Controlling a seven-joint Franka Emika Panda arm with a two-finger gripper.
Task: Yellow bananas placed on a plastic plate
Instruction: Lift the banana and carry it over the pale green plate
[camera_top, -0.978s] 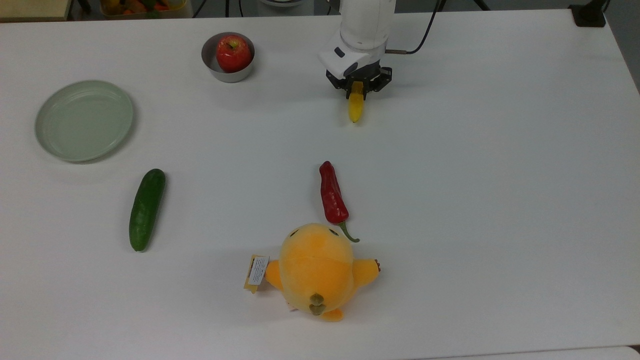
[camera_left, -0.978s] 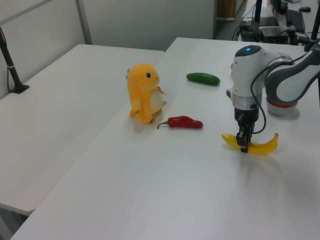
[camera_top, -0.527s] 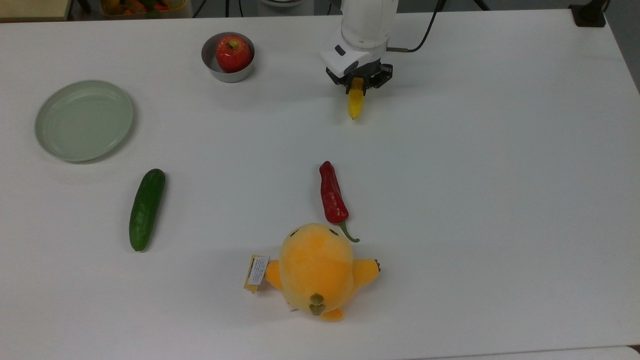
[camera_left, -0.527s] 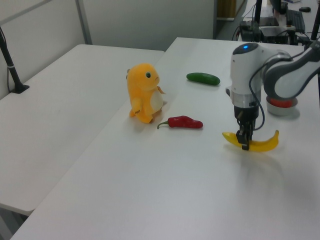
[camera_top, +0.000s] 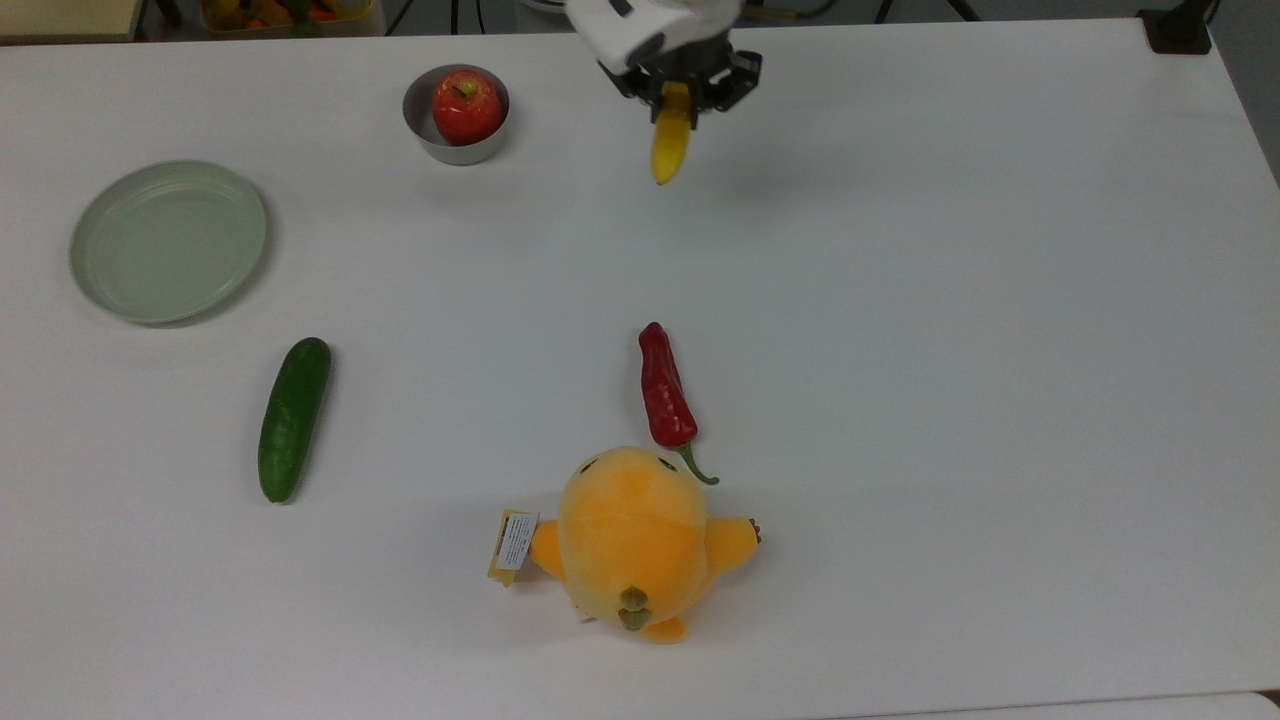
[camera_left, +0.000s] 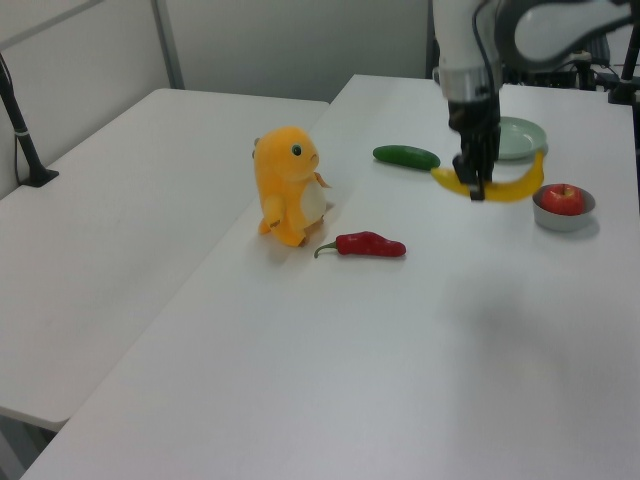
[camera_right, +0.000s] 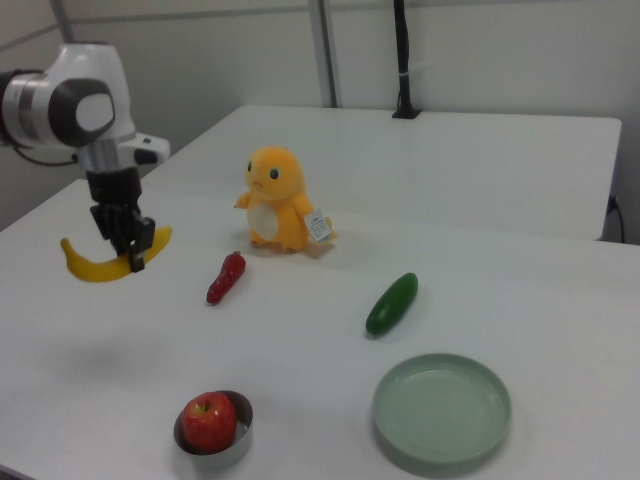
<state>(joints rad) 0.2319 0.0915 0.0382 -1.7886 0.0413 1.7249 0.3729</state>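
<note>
The yellow banana (camera_top: 670, 150) (camera_left: 510, 189) (camera_right: 95, 268) hangs in the air well above the table, level, with my gripper (camera_top: 678, 92) (camera_left: 475, 188) (camera_right: 130, 256) shut on its middle. Its shadow lies on the table below. The pale green plastic plate (camera_top: 168, 241) (camera_left: 519, 139) (camera_right: 441, 412) sits bare at the top view's left, far from the gripper, beyond the apple bowl.
A red apple (camera_top: 466, 105) rests in a small metal bowl (camera_top: 428, 140) between gripper and plate. A green cucumber (camera_top: 293, 418) lies below the plate. A red chili pepper (camera_top: 665, 388) and an orange plush chick (camera_top: 630, 540) stand mid-table.
The gripper has lifted the banana off the table, well up, and carried it toward the top view's upper left, closer to the apple bowl.
</note>
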